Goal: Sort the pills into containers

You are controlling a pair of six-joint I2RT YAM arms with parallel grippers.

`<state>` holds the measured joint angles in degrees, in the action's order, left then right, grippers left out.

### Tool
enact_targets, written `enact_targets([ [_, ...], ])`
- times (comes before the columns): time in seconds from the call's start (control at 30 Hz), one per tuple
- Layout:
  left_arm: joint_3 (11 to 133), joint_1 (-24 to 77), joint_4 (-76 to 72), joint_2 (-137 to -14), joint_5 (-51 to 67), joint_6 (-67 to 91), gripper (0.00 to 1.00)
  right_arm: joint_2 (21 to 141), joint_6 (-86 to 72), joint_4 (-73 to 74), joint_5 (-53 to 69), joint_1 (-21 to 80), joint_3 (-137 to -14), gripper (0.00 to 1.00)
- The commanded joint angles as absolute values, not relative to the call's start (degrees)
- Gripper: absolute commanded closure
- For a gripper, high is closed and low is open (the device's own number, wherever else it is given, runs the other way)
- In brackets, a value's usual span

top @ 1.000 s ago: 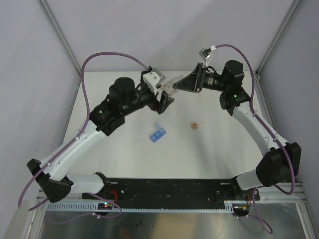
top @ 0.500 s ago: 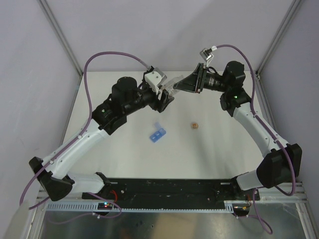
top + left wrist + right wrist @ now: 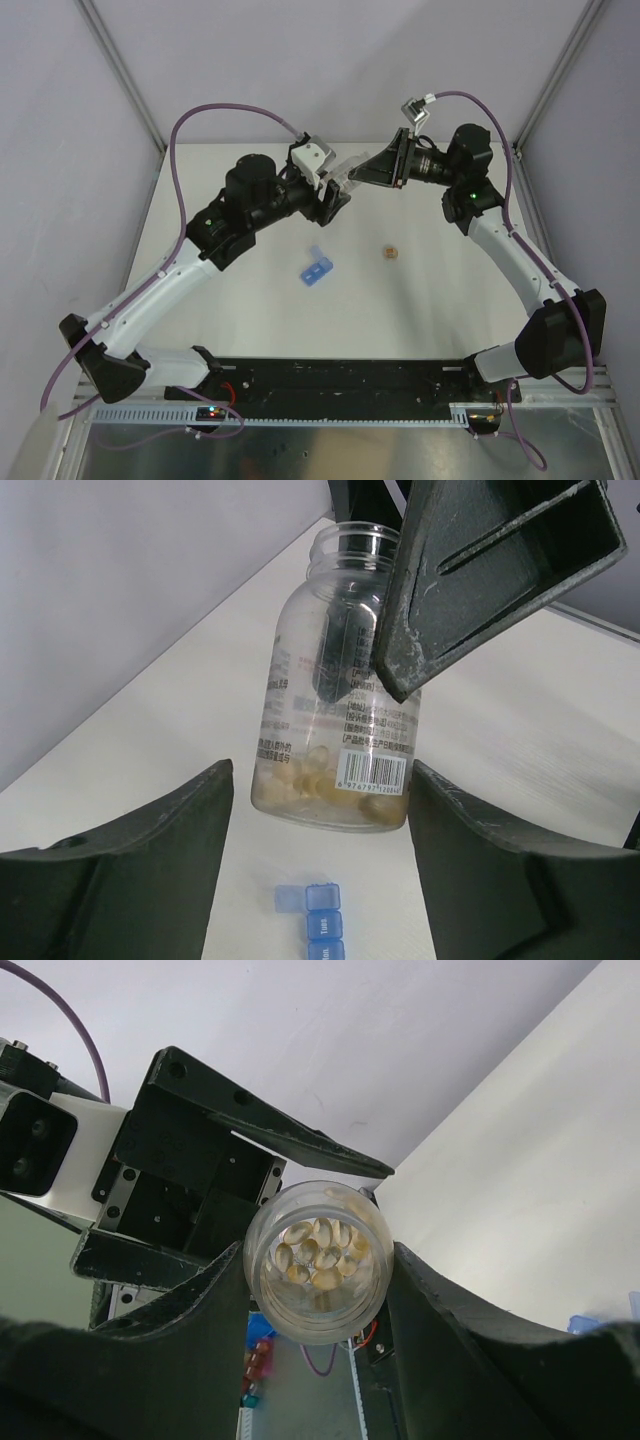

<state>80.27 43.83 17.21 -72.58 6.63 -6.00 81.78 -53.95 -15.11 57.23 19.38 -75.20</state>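
Clear plastic bottle (image 3: 300, 680) up off the white bench (image 3: 420, 300), mouth uncapped, pale yellowish capsules (image 3: 320, 780) heaped at the base end. Right hand (image 3: 315, 1258) clamped on the upper body: one dark finger across the label side, the other visible through the plastic behind. Left hand (image 3: 318, 780) flanking the bottle's base, fingers close in on both sides, a sliver of bench showing beside one of them. Not gripping yet, just short of contact.

Looks like a handover, or a two-handed steadying ahead of a pour.

Translucent blue three-compartment strip (image 3: 317, 268) lying on the bench below the bottle, nearer the arm bases. Small orange-brown mass (image 3: 390, 252) also on the bench, apart from the strip, toward the right arm's side.

Best to seat the left fingers squarely on the round wall, low down under the label, before slackening anything on the right. Hold the mouth level or raised until then: no cap, so real risk of capsules spilling at any dip. Go easy on the squeeze; thin plastic probably, likely to flex and slip out of a pinch near the rounded bottom edge. Once secure, bring the mouth directly over one compartment and tilt slowly, a few capsules at a time. Small targets, light strip, easily nudged.
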Motion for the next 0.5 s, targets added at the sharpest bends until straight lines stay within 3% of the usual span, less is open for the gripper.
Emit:
enact_targets([
  [0.0, 83.16, 44.1, 14.9, -72.82, 7.13, -5.48, 0.26, 79.85, -54.15, -17.23, 57.79, 19.23, -75.13, 1.0],
  [0.47, 84.09, 44.04, 14.95, -73.56, 8.34, -5.1, 0.3, 79.82, -53.91, -17.2, 57.72, 19.52, -74.63, 1.0],
])
